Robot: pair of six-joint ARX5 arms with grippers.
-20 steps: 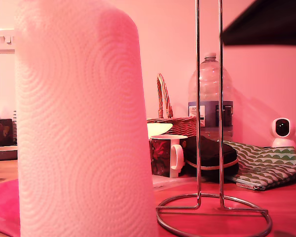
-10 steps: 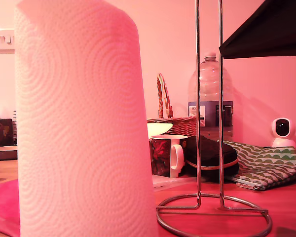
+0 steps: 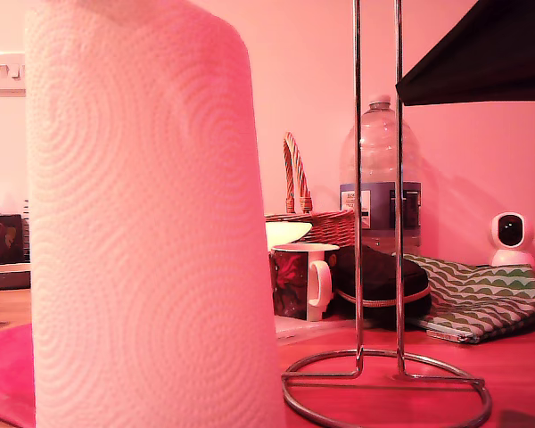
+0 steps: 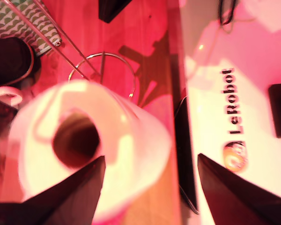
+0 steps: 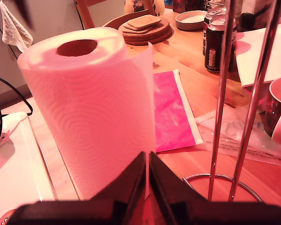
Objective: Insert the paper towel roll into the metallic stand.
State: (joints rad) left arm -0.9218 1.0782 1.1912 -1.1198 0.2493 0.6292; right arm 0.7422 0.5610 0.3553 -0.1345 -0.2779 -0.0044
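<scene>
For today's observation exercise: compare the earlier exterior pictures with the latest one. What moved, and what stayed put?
The dark arm part at the exterior view's upper right, blurred a second ago, came lower and nearer and has since held. Nothing was grasped or released. The paper towel roll and metallic stand stayed apart and upright.

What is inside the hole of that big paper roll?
Nothing shows in it: the roll stands on the table with its dark core empty, though its bottom is out of sight. The stand is beside it, not through it.
</scene>
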